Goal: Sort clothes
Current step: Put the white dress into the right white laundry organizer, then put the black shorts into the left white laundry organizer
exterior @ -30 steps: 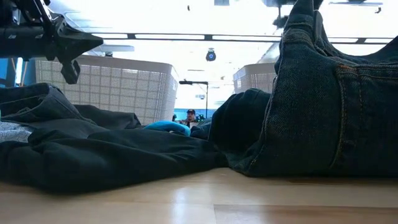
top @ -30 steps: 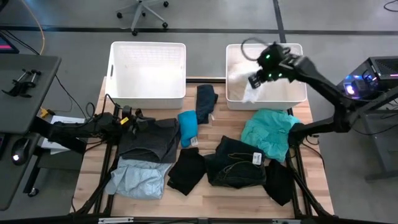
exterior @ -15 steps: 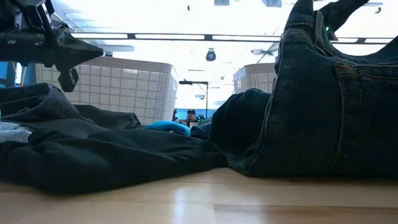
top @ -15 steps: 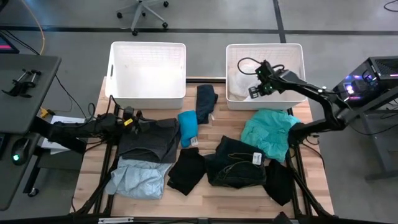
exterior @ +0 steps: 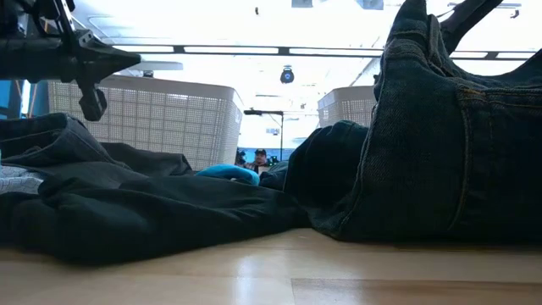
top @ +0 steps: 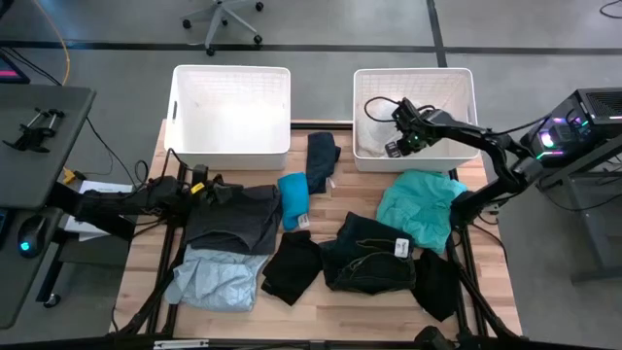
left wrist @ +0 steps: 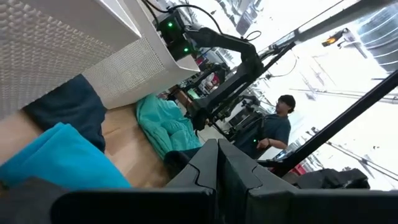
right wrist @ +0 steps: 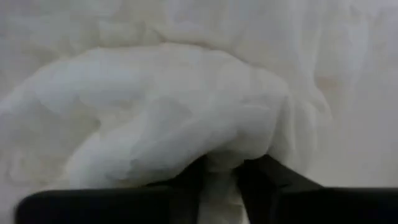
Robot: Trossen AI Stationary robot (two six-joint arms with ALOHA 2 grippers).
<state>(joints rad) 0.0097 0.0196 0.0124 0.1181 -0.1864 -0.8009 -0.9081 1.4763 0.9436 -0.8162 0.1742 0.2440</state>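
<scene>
right pincer sits down in the basket at 1 o'clock, fingers opening to let go of the white garment. it looks light and floppy. left pincer looks closed, empty, over the charcoal garment at 9 o'clock.
</scene>
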